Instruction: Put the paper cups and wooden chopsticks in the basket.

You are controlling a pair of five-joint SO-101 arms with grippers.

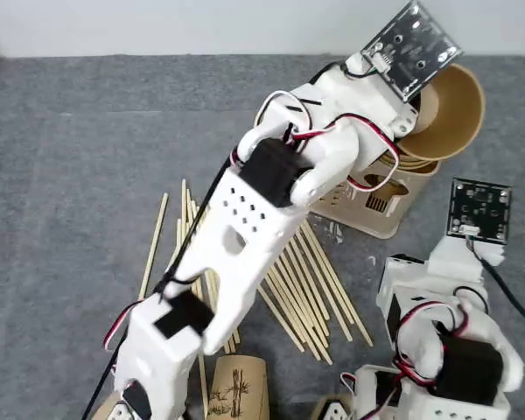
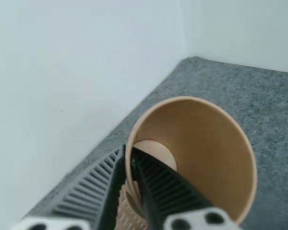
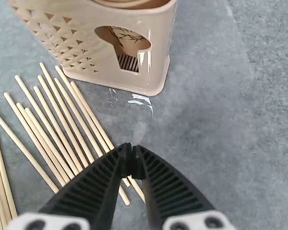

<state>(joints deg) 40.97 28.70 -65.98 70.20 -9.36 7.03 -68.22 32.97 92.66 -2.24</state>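
Cup [image 1: 451,109] tilted over basket [image 1: 407,208], upper right.
Left gripper [image 2: 129,160] pinches its rim; released off-centre, it could roll off. Right gripper [image 3: 131,163] sits closed, empty, above loose chopsticks [image 3: 62,120].

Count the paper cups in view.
3: held cup in the left gripper at the basket, second cup inside it, third cup lying beside the chopsticks. More may be hidden.

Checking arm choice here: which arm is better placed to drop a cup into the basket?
Left: the left jaws clamp the paper cup at the basket. The right jaws are shut, empty, over the chopsticks.
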